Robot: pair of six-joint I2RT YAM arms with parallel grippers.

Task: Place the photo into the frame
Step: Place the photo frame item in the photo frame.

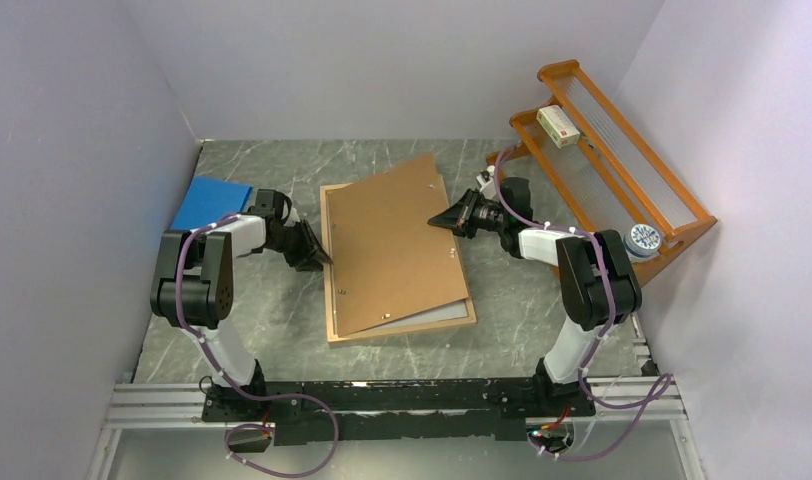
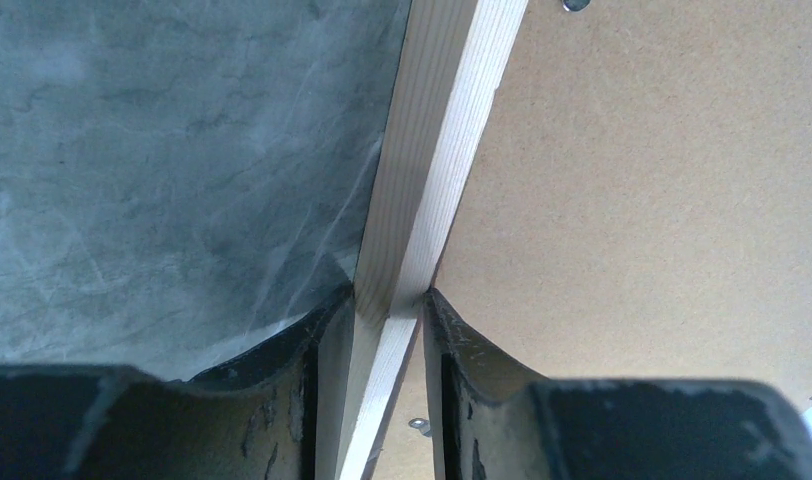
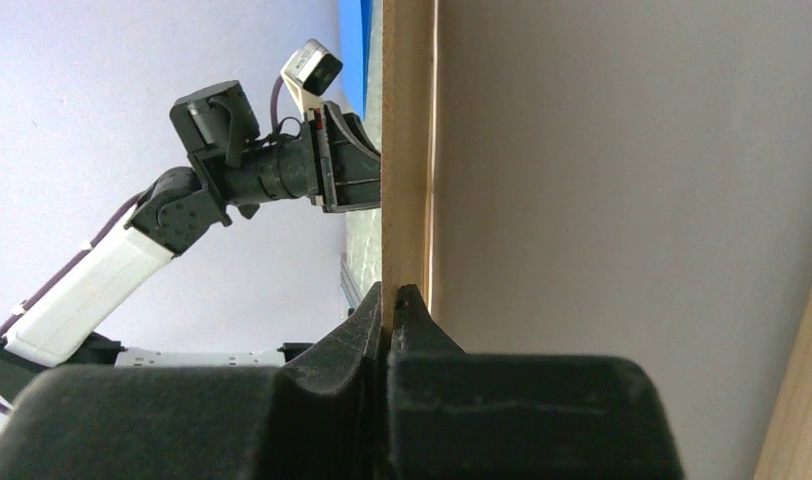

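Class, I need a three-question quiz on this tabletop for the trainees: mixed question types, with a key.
1. True or false: the panel sits square in the frame.
2. The right gripper pinches: A the panel's edge; B the blue sheet; C the rack.
3. Fill in: the left gripper clamps the frame's ___ rail, as the top view shows it.
Key: 1 false, it lies skewed; 2 A; 3 left.
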